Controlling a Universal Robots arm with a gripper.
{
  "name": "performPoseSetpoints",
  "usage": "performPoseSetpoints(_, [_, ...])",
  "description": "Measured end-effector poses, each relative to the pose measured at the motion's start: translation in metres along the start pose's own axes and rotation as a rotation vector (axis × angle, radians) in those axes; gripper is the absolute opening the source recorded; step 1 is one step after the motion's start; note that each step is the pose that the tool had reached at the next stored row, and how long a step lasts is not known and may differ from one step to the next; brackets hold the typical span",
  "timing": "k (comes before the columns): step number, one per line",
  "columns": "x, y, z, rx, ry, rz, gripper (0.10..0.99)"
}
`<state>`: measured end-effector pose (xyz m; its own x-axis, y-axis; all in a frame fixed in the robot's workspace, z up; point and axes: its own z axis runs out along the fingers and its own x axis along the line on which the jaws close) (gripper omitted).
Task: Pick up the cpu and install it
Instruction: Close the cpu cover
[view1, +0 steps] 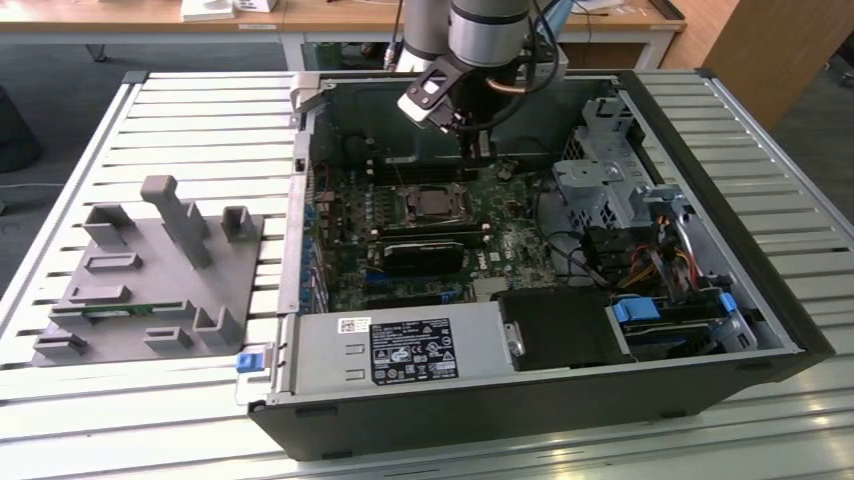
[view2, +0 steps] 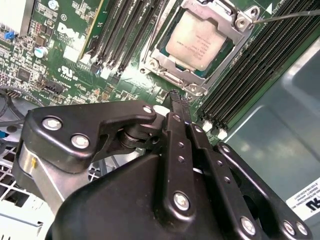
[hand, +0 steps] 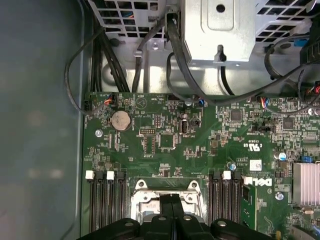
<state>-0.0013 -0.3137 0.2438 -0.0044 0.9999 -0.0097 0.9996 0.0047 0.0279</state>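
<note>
My pincer (view2: 174, 96) is clenched on nothing and hangs just above the motherboard (view1: 350, 235), at about one o'clock from the socket (view1: 434, 203) in the exterior view, since the cpu (view2: 197, 40) lies flat inside that socket's metal frame, where it belongs.

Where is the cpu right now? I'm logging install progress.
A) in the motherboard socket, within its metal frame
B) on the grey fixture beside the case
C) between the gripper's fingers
A: in the second wrist view the cpu sits inside the metal frame of the socket, and the gripper near it is shut, holding nothing.
</note>
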Motion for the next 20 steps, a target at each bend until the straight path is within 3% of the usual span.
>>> performPoseSetpoints(12, [-0.0018, -0.0071, 0.0022, 0.0, -0.0001, 0.0, 0.106])
performPoseSetpoints(20, [-0.0017, -0.0186, 0.0039, 0.0, -0.0002, 0.0, 0.106])
